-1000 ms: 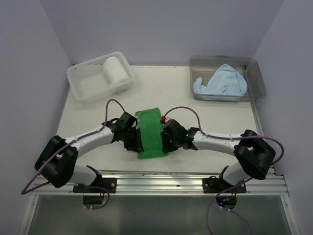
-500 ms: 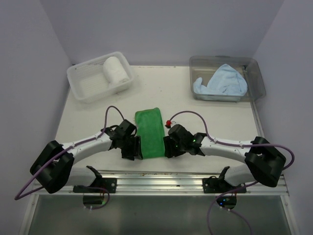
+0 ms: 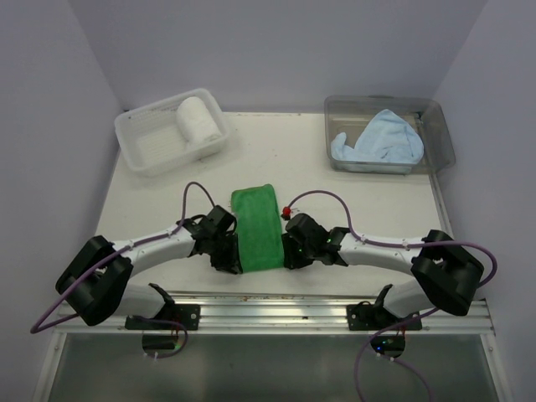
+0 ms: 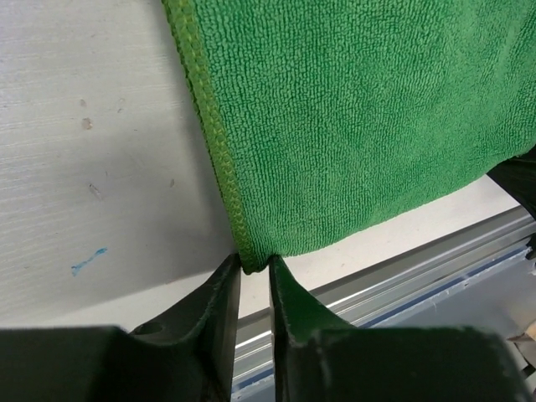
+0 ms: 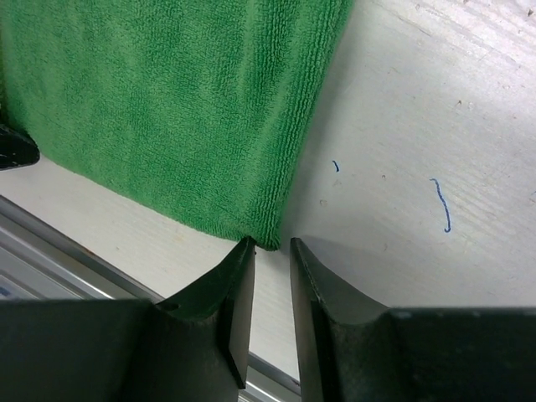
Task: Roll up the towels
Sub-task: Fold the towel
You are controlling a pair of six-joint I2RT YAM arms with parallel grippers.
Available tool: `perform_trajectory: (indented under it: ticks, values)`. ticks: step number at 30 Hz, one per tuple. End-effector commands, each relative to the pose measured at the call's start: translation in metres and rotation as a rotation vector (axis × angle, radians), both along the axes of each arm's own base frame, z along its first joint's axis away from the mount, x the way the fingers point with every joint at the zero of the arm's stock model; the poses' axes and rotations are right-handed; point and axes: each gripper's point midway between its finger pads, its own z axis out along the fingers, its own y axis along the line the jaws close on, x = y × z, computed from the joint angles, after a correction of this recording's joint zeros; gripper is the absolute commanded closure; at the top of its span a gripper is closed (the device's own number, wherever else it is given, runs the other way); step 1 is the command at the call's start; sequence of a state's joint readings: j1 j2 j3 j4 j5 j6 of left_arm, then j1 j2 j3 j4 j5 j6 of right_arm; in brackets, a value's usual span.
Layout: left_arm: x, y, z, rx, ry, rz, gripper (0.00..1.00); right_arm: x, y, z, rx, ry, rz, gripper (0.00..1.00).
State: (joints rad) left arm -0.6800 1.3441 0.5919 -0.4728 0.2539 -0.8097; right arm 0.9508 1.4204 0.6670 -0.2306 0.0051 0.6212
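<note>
Wht table [image 3: 352, 209]; fuzzy grn towel [image 3: 258, 226]; L claw [image 4: 254, 268] pinches corner; R claw [image 5: 271, 247] unclear

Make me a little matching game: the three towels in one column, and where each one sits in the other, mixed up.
Towels:
1. white towel
2. green towel
3. light blue towel

Places:
A. bunched up in the clear plastic tub
B. spread flat on the table, at its near edge
C. rolled up in the white plastic basket

Pairs: 1-C, 2-B, 3-A
</note>
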Motion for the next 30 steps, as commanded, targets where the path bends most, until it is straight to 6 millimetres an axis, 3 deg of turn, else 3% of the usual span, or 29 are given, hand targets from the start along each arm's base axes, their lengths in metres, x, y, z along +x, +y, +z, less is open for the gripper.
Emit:
perform_trajectory:
  ticks: [1, 2, 4, 6, 7, 13, 18, 22, 30]
  values:
    - [0.003, -0.005, -0.001, -0.014, -0.017, 0.006, 0.78, 0.005, 0.01, 0.006, 0.031, -0.016, 0.001, 0.74]
    - [0.003, -0.005, -0.001, -0.011, -0.016, 0.01, 0.89, 0.003, 0.014, 0.008, 0.047, -0.004, 0.011, 0.76]
    - [0.005, -0.003, 0.0, -0.003, -0.017, 0.027, 1.0, 0.003, 0.017, 0.012, 0.067, -0.007, 0.011, 0.88]
    - [0.009, -0.003, 0.006, 0.004, -0.033, 0.037, 1.0, 0.004, 0.017, 0.016, 0.071, -0.017, 0.006, 0.99]
    - [0.011, -0.004, 0.009, 0.003, -0.042, 0.042, 1.0, 0.008, 0.019, 0.024, 0.084, -0.033, -0.004, 1.0]
    - [0.025, -0.003, 0.033, 0.028, -0.09, 0.069, 1.0, 0.026, 0.019, 0.049, 0.066, -0.119, -0.022, 1.0]
    - [0.042, -0.014, 0.054, 0.001, -0.117, 0.089, 1.0, 0.04, 0.022, 0.056, 0.027, -0.157, -0.026, 1.0]
    - [0.068, -0.019, 0.066, -0.023, -0.146, 0.141, 1.0, 0.056, 0.027, 0.068, 0.035, -0.188, -0.055, 1.0]
    - [0.103, -0.014, 0.065, -0.025, -0.147, 0.189, 1.0, 0.092, 0.031, 0.069, 0.031, -0.196, -0.081, 1.0]
